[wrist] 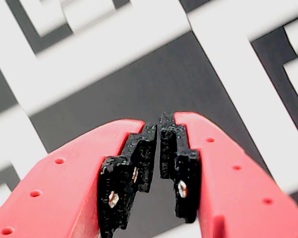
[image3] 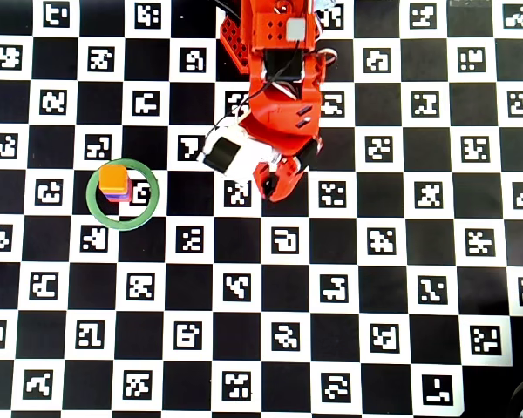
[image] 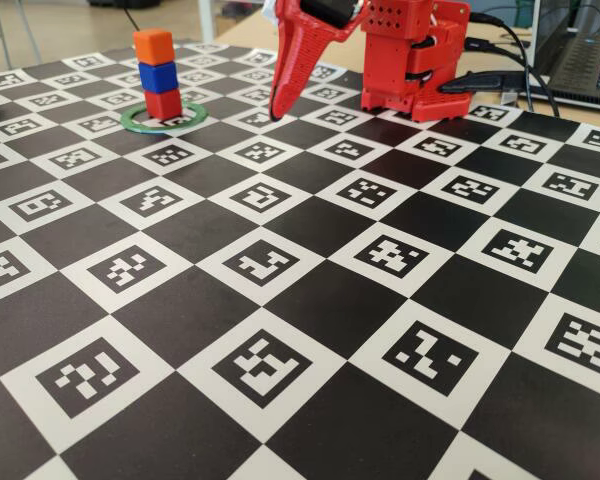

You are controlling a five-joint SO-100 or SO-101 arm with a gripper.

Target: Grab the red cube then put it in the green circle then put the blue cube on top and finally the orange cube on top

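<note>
In the fixed view a stack of three cubes stands inside the green circle at the far left: the red cube at the bottom, the blue cube on it, the orange cube on top. From overhead the orange cube covers the others within the green circle. My red gripper points down at the board, well to the right of the stack, and is shut with nothing held. In the wrist view its black pads almost touch over a dark square, gripper empty.
The checkered marker board covers the table. The red arm base stands at the back, with cables and a laptop behind it to the right. The arm reaches down from the top centre in the overhead view.
</note>
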